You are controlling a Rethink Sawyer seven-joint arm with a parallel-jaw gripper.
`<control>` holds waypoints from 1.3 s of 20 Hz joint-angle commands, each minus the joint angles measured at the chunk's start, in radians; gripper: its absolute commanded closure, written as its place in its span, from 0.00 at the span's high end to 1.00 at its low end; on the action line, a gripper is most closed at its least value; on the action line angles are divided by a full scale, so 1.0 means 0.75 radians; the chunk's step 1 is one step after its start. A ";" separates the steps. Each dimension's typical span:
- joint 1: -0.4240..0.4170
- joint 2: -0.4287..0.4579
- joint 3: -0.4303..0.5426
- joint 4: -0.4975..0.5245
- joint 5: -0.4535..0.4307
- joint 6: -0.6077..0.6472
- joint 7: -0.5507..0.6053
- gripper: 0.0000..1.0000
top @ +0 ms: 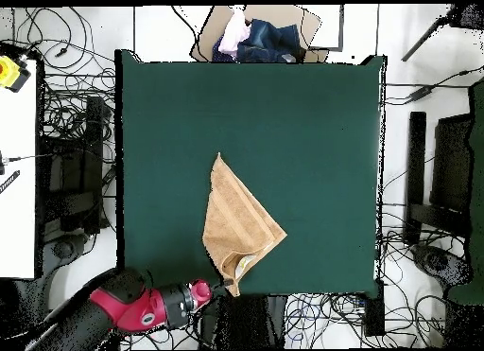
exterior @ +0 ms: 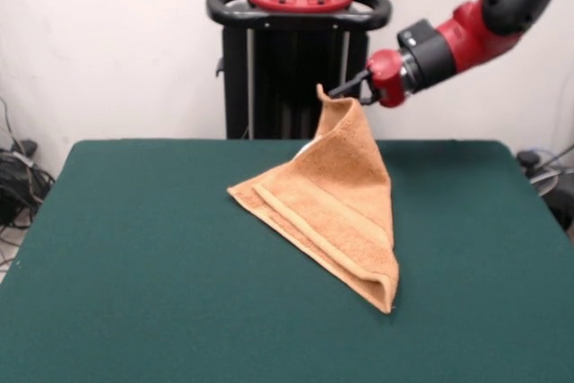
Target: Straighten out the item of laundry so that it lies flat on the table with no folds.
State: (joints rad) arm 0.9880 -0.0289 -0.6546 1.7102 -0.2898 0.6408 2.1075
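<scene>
Only towel (exterior: 336, 199) in gripper (exterior: 345, 91)

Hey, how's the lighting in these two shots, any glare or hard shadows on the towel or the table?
Front view: even, soft light; no glare on the table; only a faint shadow under the towel, whose lifted corner the gripper holds. Overhead view: the towel looks flatly lit, its folds readable, no hot spots on the green top.
</scene>
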 commanded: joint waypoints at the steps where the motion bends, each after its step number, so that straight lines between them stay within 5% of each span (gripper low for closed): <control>1: -0.288 -0.447 0.343 0.149 0.100 -0.173 -0.031 1.00; 9: -0.765 -1.077 0.708 0.529 0.091 -0.150 -0.282 1.00; 13: -1.029 -1.272 0.938 0.683 0.139 -0.113 -0.396 1.00; 21: -1.260 -1.178 1.104 0.640 0.038 -0.145 -0.334 1.00; 26: -1.422 -0.856 1.048 0.465 -0.273 -0.360 -0.315 1.00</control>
State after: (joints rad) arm 0.0312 -0.8532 -0.0038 2.1081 -0.3281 0.5459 2.0895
